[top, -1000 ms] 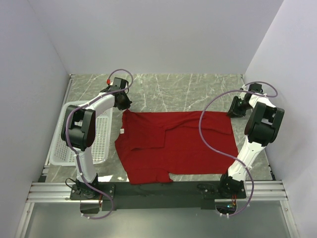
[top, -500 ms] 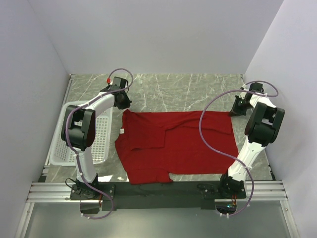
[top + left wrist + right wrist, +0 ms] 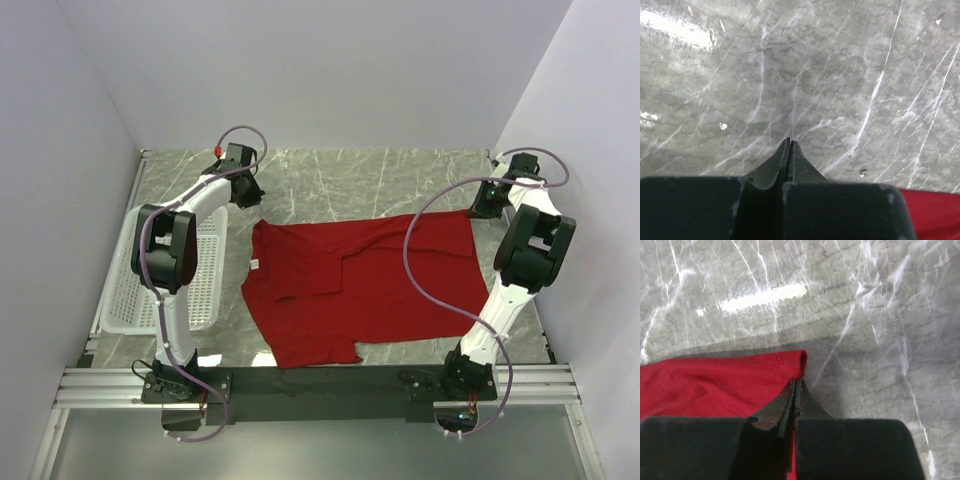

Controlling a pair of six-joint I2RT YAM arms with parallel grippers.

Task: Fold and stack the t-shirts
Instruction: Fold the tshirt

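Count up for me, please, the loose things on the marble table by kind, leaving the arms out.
Red t-shirt: 1
White mesh basket: 1
Total: 2

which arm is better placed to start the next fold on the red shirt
Likely the right: the right hand is shut on a far corner of the t-shirt. The left hand is shut on nothing, over the marble table, the cloth on its near side.
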